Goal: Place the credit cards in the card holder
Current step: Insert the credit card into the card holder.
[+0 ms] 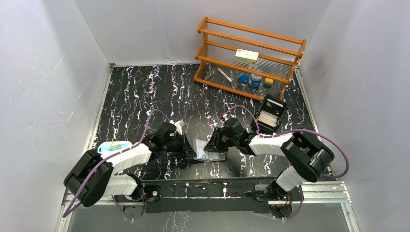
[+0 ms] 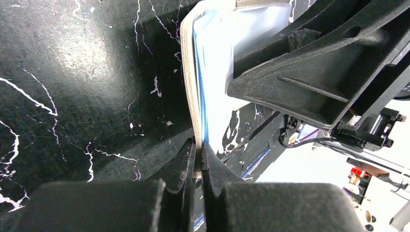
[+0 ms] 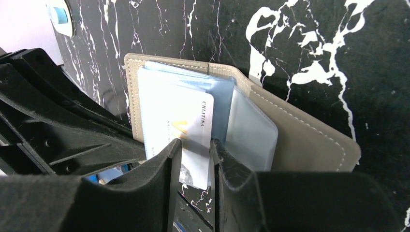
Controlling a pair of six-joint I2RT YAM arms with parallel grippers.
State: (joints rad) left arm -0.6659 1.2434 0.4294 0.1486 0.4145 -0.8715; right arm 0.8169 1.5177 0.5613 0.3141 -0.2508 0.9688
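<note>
1. One left gripper (image 2: 198,145) is clenched on the card holder's (image 2: 193,92) edge, which runs straight out ahead of its fingertips.
2. The right gripper (image 3: 196,145) straddles a credit card's (image 3: 179,116) lower corner; whether it is grasped or released, I cannot tell. The card lies against the holder's clear sleeves (image 3: 251,135), just beyond the fingertips.

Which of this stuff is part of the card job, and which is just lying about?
Job: card holder; card partly in it; cards in the black tray.
Lying about: wooden rack, box, pen, bottles.
</note>
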